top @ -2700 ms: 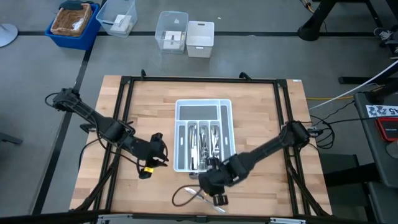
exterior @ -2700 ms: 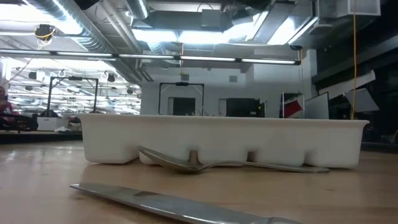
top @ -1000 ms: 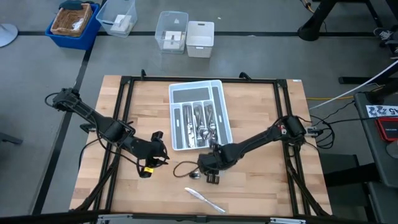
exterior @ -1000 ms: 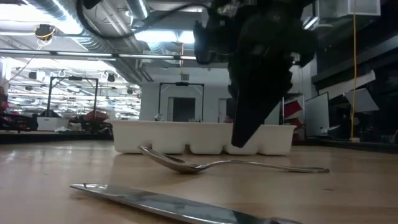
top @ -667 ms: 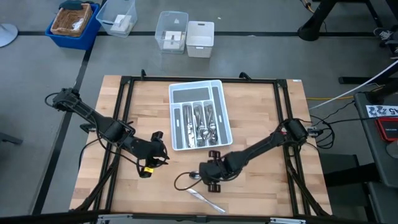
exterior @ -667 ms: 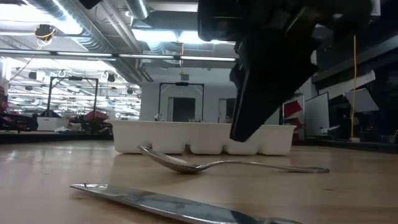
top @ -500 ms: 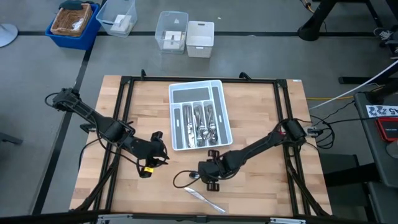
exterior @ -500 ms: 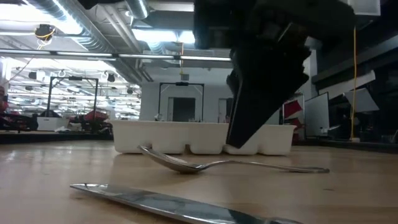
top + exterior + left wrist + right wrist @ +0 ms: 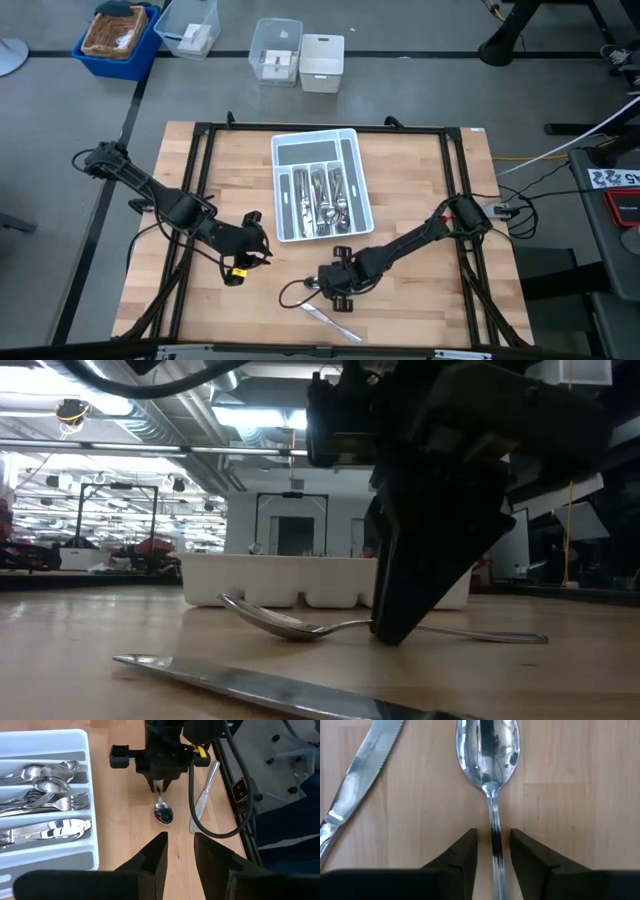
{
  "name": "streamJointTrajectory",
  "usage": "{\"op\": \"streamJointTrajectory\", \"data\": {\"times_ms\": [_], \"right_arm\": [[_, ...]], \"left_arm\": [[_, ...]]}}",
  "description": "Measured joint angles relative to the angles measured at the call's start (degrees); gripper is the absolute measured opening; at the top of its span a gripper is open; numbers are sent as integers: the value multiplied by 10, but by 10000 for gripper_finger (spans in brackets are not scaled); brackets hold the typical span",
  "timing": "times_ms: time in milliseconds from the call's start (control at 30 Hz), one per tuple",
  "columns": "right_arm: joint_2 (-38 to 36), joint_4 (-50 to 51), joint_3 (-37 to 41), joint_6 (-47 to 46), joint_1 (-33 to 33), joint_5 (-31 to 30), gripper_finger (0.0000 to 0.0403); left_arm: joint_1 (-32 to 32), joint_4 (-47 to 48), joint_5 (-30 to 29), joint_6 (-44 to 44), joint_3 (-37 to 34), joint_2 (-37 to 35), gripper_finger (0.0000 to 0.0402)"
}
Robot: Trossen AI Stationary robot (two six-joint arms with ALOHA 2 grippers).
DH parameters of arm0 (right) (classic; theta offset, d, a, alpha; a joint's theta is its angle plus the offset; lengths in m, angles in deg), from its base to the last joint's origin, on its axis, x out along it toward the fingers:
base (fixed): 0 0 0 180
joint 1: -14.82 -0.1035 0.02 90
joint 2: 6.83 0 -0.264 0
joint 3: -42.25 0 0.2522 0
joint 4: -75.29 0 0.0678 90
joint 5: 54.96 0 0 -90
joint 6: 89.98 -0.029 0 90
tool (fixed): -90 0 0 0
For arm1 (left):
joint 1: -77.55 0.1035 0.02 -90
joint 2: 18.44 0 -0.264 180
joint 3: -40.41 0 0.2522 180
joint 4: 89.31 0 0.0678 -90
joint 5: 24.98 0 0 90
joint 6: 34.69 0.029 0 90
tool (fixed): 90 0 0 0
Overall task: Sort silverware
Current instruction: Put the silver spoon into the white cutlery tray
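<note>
Over on the left, the left gripper [image 9: 262, 247] hangs above bare wood with its fingers parted, holding nothing. Next comes the white tray [image 9: 287, 145], its slots filled with forks, spoons and knives. Just below it, the right gripper [image 9: 322, 284] sits low, its fingers [image 9: 462, 855] straddling the spoon [image 9: 490, 760] handle, gaps still showing either side. A knife [image 9: 330, 320] lies beside it on the table [image 9: 420, 180].

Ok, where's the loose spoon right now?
In the high view the spoon lies on the table's near part, just in front of the white tray, between the right gripper's fingers, with a knife beside it.
</note>
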Motion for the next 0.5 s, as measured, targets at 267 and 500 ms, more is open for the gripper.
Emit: {"op": "streamJointTrajectory", "data": {"times_ms": [267, 500], "right_arm": [[0, 35, -22, 13, 1, 10, 18], [7, 186, -112, 139, 1, -19, 27]], "left_arm": [[0, 0, 0, 0, 0, 0, 85], [0, 1, 0, 0, 0, 0, 85]]}}
